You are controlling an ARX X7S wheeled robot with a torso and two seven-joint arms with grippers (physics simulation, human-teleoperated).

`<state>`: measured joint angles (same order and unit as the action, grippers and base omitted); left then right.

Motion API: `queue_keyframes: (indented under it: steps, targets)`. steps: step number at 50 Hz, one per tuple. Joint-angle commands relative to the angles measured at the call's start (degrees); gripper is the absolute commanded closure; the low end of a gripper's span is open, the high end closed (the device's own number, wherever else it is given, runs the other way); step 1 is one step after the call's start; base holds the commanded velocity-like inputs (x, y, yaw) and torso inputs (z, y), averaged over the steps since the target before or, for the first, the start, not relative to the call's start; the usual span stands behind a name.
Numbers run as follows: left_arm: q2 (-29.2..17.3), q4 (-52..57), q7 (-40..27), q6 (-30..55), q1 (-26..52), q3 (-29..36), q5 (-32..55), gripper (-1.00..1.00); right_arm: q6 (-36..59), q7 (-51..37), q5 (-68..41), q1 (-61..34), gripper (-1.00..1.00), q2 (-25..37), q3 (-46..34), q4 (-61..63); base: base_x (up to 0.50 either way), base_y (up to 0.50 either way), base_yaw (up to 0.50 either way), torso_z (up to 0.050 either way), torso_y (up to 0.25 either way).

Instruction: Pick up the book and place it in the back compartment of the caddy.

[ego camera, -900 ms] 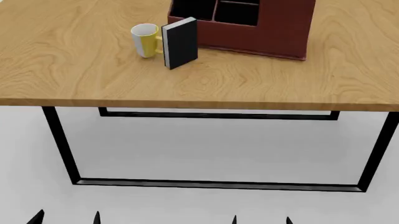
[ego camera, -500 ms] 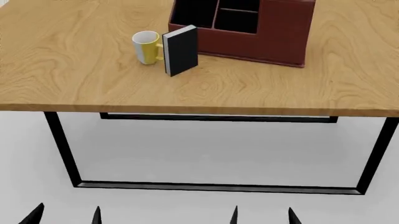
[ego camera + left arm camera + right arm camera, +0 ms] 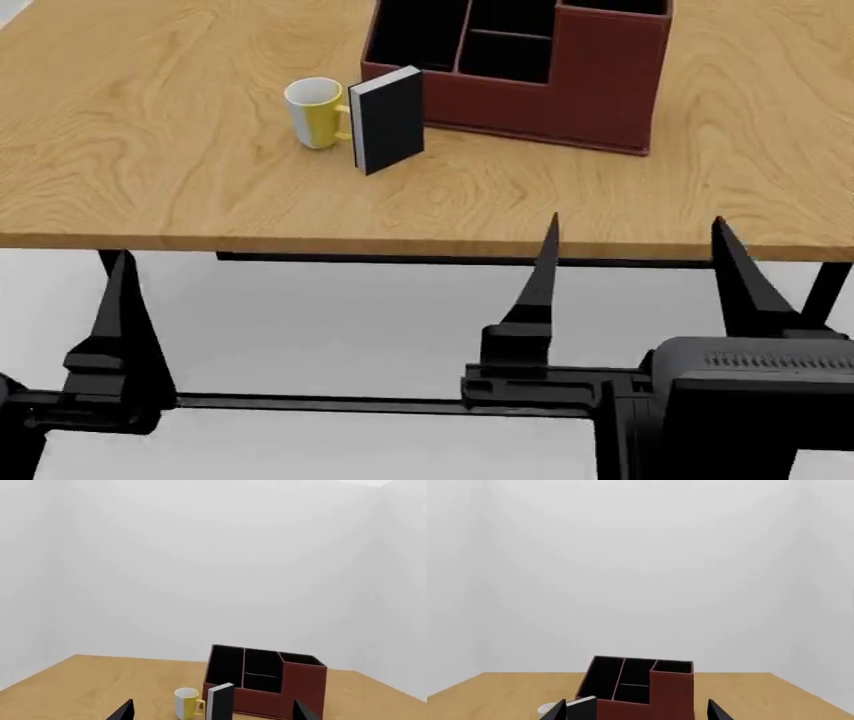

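The black book [image 3: 387, 118] stands upright on the wooden table [image 3: 200, 190], just in front of the dark red caddy [image 3: 587, 95]. It also shows in the left wrist view [image 3: 221, 702]. The caddy's middle column is split in two; its far cell [image 3: 514, 12] is cut by the view's top edge. My right gripper [image 3: 635, 235] is open and empty, at the table's front edge, well short of the caddy. Of my left gripper only one finger [image 3: 120, 300] shows in the head view, in front of and below the table edge. In the left wrist view the left gripper [image 3: 213, 710] is open and empty.
A white-and-yellow mug [image 3: 315, 112] stands right beside the book, on its left. The table's black frame legs [image 3: 814, 300] run below the top. In the right wrist view the caddy [image 3: 670, 692] lies straight ahead between the open fingers.
Both arms have risen into the head view, the fingertips climbing from the bottom edge up to the table's front edge. The book, mug and caddy have not moved on the table.
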<state>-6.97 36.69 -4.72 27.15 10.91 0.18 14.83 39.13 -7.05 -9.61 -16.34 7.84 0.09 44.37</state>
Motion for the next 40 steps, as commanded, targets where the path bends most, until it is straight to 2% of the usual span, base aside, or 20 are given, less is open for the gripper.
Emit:
queue_keyframes:
  steps: [1, 7, 9, 16, 23, 25, 30, 40]
  targets:
    - [-2.5, 8.8, -0.6, 5.7, 3.6, -2.3, 3.6, -1.00, 6.6, -1.1, -1.9, -3.7, -1.00, 1.4, 1.4, 8.2, 0.00, 0.00, 0.00, 0.050, 0.000]
    - [-3.7, 10.1, -1.3, 6.0, 3.9, -1.5, 2.4, -1.00, 6.2, -1.8, -0.8, -2.8, -1.00, 2.6, 0.9, 8.4, 0.00, 0.00, 0.00, 0.050, 0.000]
    - [-3.7, 10.9, -0.4, 2.8, 2.9, -1.4, 2.4, -1.00, 4.9, -2.0, -0.3, -2.3, -1.00, 2.8, 0.9, 8.4, 0.18, -0.03, 0.00, 0.016, 0.000]
    - [-5.3, 11.9, -2.8, 5.4, 3.6, 1.3, -1.7, -1.00, 5.0, -2.3, -1.4, -1.9, -1.00, 2.7, 2.0, 10.0, 0.49, -0.13, 0.00, 0.000, 0.000]
    - [-4.3, 11.6, -3.7, 7.1, 4.2, -0.3, 0.6, -1.00, 5.9, -3.3, -1.4, -1.6, -1.00, 3.2, 2.6, 11.5, 0.50, -0.14, 0.00, 0.000, 0.000]
    - [-5.5, 11.3, -4.9, 7.0, 4.3, 2.0, -3.2, -1.00, 6.2, -3.7, -1.4, -1.8, -1.00, 3.0, 2.4, 11.4, 0.50, -0.14, 0.00, 0.000, 0.000]
    - [-5.5, 12.4, -4.7, 9.9, 5.0, 0.8, -0.7, -1.00, 7.5, -4.4, -1.3, -2.5, -1.00, 3.1, 1.4, 12.3, 0.50, -0.14, 0.00, 0.000, 0.000]
    - [-5.0, 11.8, -4.3, 9.1, 4.8, -0.3, 1.8, -1.00, 8.6, -5.1, -2.4, -3.1, -1.00, 3.1, 1.4, 13.1, 0.50, -0.14, 0.00, 0.000, 0.002]
